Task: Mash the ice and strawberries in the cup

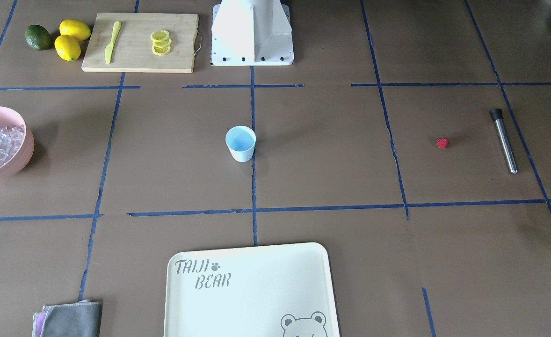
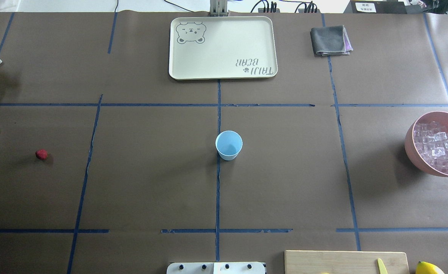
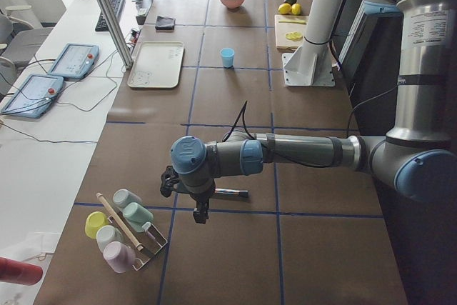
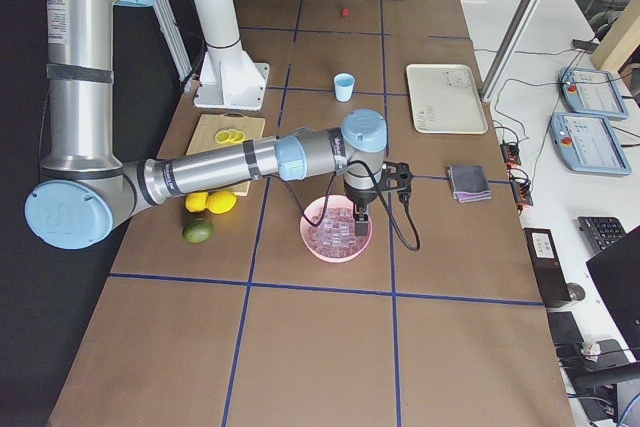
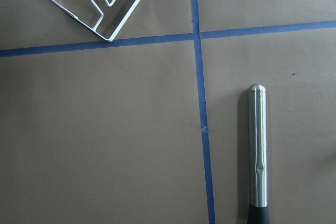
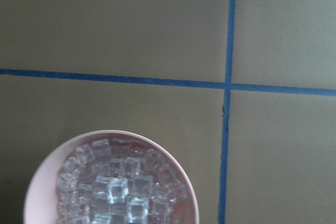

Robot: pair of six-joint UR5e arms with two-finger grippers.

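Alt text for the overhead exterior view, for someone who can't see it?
An empty light-blue cup stands at center. A red strawberry lies far to its left, a pink bowl of ice at the right edge; a cream tray and folded grey cloth lie beyond.

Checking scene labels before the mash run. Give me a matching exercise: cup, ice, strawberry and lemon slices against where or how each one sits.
Column one:
1 cup
2 ice
3 strawberry
4 lemon slices

Column two:
A on the cutting board
B in the pink bowl
C lying loose near the metal rod
D standing upright, empty

Pairs: 1-D, 2-B, 3-C, 4-A
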